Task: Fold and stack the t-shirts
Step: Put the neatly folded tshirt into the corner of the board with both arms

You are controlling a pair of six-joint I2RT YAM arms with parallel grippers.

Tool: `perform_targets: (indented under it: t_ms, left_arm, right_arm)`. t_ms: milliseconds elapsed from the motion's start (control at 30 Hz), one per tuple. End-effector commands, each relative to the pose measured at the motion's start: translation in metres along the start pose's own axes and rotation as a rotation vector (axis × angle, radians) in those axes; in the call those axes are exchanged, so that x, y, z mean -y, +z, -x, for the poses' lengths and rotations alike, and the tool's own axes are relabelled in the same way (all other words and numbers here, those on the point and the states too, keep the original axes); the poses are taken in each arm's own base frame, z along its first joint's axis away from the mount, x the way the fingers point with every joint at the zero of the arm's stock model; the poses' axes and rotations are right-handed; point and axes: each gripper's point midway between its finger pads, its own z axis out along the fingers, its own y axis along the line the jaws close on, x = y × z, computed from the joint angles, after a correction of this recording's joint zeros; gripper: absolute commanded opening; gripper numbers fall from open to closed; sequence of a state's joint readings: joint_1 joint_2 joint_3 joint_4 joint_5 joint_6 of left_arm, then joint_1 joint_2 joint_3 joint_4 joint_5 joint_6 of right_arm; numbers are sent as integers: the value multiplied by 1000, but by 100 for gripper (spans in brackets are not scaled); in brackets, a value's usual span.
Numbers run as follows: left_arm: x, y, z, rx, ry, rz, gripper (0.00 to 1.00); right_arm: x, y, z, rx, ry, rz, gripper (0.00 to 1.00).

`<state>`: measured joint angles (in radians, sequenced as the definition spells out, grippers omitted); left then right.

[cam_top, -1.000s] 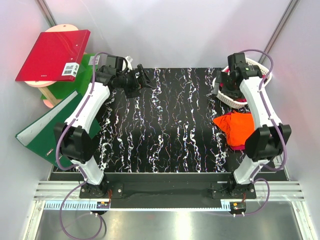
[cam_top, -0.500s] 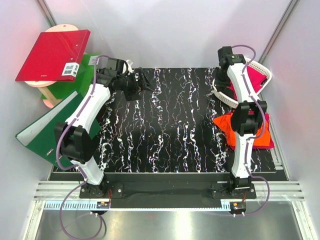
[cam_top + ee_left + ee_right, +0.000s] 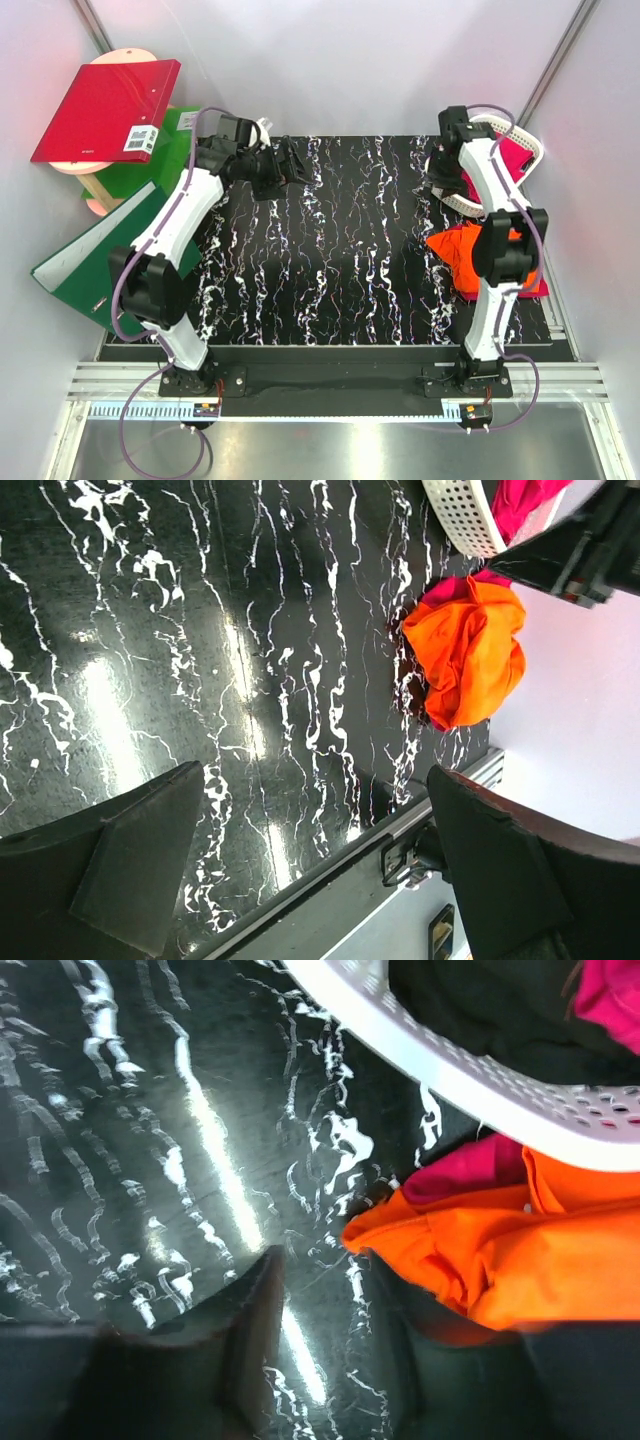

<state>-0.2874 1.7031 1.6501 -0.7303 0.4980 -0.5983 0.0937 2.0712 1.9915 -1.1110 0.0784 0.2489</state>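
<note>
Right wrist view: half-spread, empty right pincer (image 3: 325, 1300) beside crumpled orange t-shirt (image 3: 480, 1250), likely lining up grab; left pincer (image 3: 320, 880) wide-spread, parked.

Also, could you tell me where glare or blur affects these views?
Left wrist: mostly sharp, but white glare streaks on the glossy tabletop. Right wrist: a similar glare streak, the orange t-shirt smeared soft at its lower edge. Top external: evenly lit, no strong glare.

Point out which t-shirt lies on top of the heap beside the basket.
The bright orange t-shirt, crumpled on the table. A magenta-pink t-shirt peeks out beneath it, and another magenta-pink one sits inside the white basket.
</note>
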Motion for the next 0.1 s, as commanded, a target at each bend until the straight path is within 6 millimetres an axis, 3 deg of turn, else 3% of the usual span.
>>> perform_targets:
  t_ms: [0,67]
  left_arm:
    - [28,-14,18,82,99,-90,99]
    - [33,-21,24,115,117,-94,99]
  right_arm:
    - [-6,-48,24,206,1,66,67]
    - [6,-63,32,282,25,12,85]
